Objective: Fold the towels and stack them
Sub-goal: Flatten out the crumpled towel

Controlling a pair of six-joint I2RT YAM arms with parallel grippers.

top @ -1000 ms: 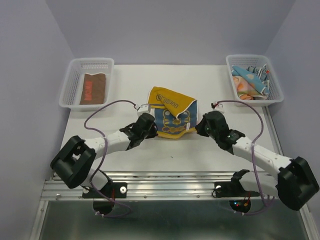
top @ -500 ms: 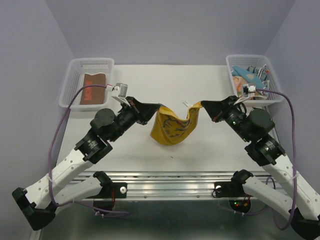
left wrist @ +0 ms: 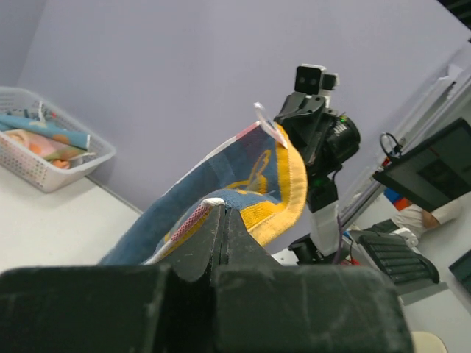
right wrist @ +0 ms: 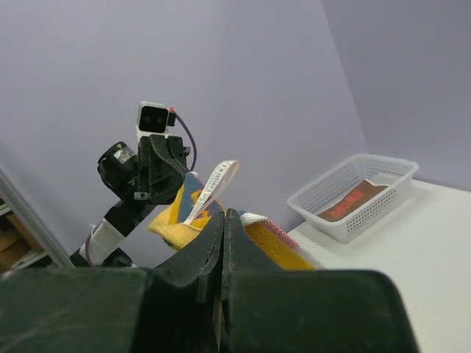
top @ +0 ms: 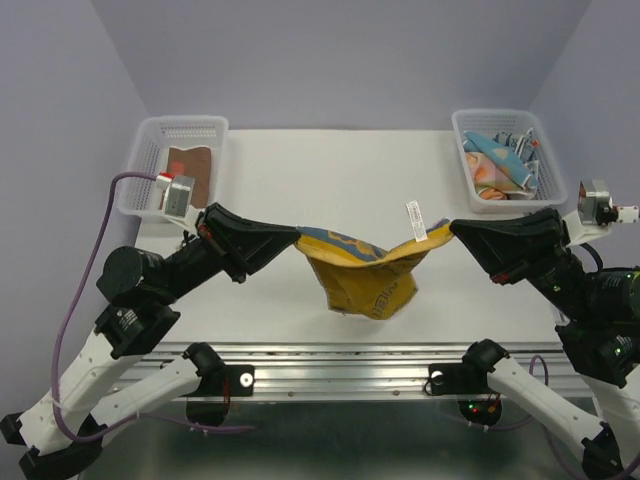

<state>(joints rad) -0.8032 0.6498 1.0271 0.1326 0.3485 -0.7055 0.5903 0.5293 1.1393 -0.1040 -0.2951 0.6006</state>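
Yellow-and-blue towel (top: 365,275), second ago bunched on bench (top: 330,165), now lifted, sagging between hands over bench middle. Left hand (top: 293,238) pinched shut on one corner, right hand (top: 452,228) on tagged corner. Arms spread wider. Likely stretching flat before fold.

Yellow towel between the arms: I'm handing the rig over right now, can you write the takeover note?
Left tool: shut on one corner of the yellow towel.
Right tool: shut on the opposite corner, by the white tag.
The yellow towel hangs sagging between them, not folded.
Left basket: one folded brown towel.
Right basket: a heap of unfolded towels.
Done: one towel folded and put away.
Left: fold the yellow towel, probably stack it on the brown one, then do the right basket's heap.
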